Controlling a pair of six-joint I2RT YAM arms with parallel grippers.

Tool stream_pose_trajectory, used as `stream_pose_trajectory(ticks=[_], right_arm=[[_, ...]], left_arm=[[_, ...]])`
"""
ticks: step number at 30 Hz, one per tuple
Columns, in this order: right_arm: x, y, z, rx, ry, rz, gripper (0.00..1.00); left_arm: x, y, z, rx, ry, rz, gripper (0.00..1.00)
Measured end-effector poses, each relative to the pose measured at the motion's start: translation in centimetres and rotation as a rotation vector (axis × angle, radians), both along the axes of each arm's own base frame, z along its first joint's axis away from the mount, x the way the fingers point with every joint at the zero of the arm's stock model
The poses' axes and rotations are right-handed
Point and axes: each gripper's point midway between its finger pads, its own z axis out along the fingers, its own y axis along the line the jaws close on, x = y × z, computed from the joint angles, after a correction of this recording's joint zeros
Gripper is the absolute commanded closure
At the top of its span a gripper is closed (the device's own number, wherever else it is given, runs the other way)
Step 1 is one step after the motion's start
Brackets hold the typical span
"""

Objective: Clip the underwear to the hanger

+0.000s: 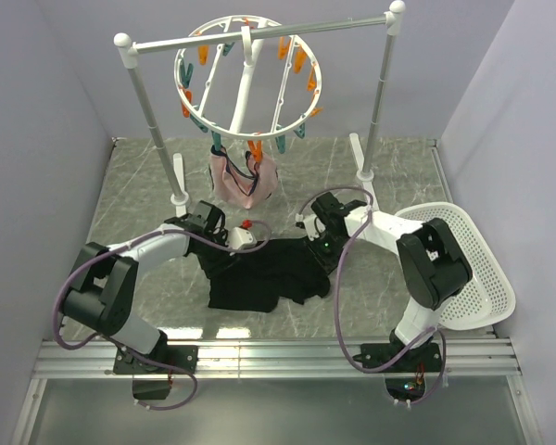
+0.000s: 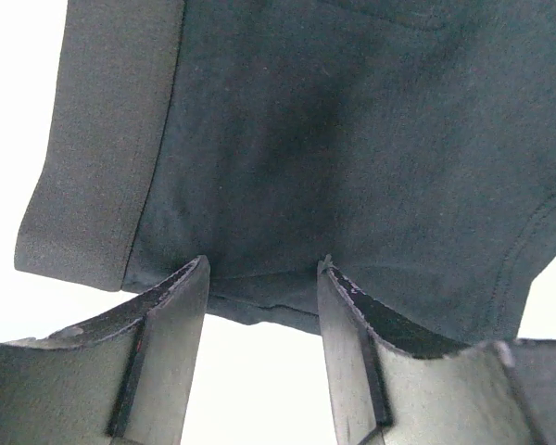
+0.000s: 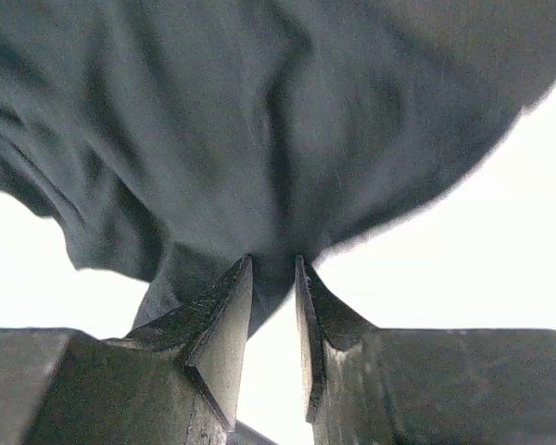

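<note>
Left gripper stands with its jaws well apart, and from where I stand the two dark fingers bracket the side edge of the underwear without pressing on it; the black cloth spreads ahead of the tips, with the thick folded band running off ahead and to the left of the left-hand finger. Right gripper is nearly closed, its jaws narrowed to a slit with a bunched fold of the same black fabric at the tips, and the cloth fans out in creases ahead of it. Seen from above, the two grippers sit low over the grey marbled table, one at each far corner of the garment, which lies between them and sags back toward the arm bases in a rumpled dark patch. Beyond both grippers, farther from the bases, the hanger hangs from the top bar of the rail stand, its white ring tilted and rimmed with orange and teal clothespins. A pink garment dangles from the lowest pins, just past the left gripper. Off to the outside of the right arm rests a white mesh basket.
</note>
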Motion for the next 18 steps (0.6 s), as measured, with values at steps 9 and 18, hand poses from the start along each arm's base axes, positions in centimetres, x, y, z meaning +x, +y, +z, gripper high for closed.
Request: stream_pose_trajectory(ticks=[9, 18], right_arm=[[-1.5, -1.8, 4.7, 0.032, -0.069, 0.068, 0.52], [6.5, 1.9, 20.2, 0.400, -0.592, -0.006, 0.43]], left_arm=[[-1.4, 0.9, 3.1, -0.008, -0.085, -0.071, 0.29], [-2.7, -4.1, 15.5, -0.443, -0.268, -0.032, 0.24]])
